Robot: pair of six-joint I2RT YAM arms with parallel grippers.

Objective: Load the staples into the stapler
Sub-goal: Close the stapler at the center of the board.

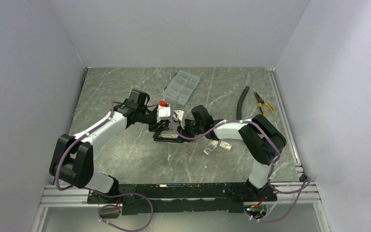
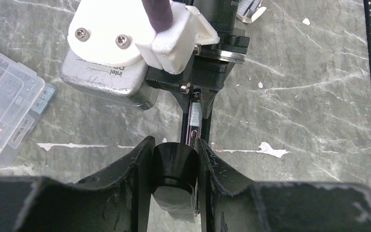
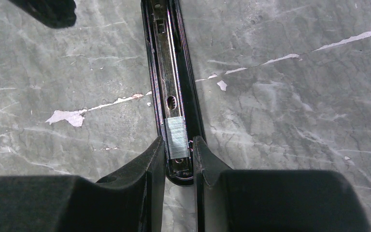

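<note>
A grey, white-veined table point(image 1: 125, 150) with pale chips stands between plain lavender-grey walls point(image 1: 174, 29), with a clear compartment case point(image 1: 181, 87) and pliers point(image 1: 262, 103) toward the back. At its middle the black stapler point(image 1: 166, 136) lies open. The left gripper point(image 2: 175, 145) is clamped on its rounded end and the right gripper point(image 3: 179, 142) is closed against the rail's sides. The staples point(image 3: 177, 137), a short silvery strip, lie in the channel there.

The stapler point(image 3: 170, 58) runs off the top edge; the staples point(image 3: 176, 133) stay in plain view between the right gripper's fingertips.
</note>
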